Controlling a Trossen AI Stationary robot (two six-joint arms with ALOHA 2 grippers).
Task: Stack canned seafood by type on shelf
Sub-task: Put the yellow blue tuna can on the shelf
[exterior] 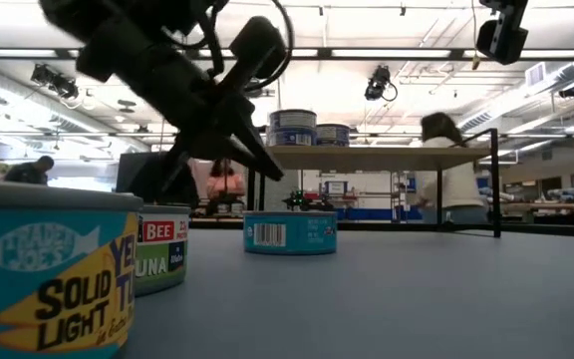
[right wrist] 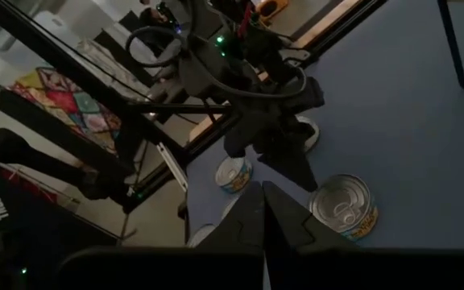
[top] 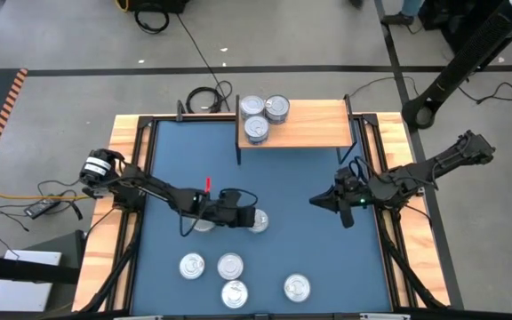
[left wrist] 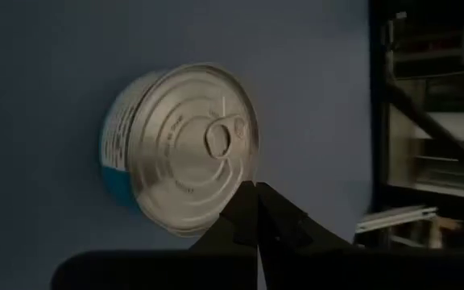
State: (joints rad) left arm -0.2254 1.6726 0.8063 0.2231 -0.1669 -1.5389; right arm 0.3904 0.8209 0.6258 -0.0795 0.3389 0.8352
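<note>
Blue table (top: pixel 300 178), grey concrete floor (top: pixel 60 53)

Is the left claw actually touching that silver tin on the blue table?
No. In the left wrist view the shut left gripper tips overlap the tin at its rim, but the low view shows a gap plainly.

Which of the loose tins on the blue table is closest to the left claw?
The tin right at the tip of the shut left gripper, mid-table. Another sits just left of it under the arm; the other four lie in a group nearer the table's front edge, clear of both arms.
</note>
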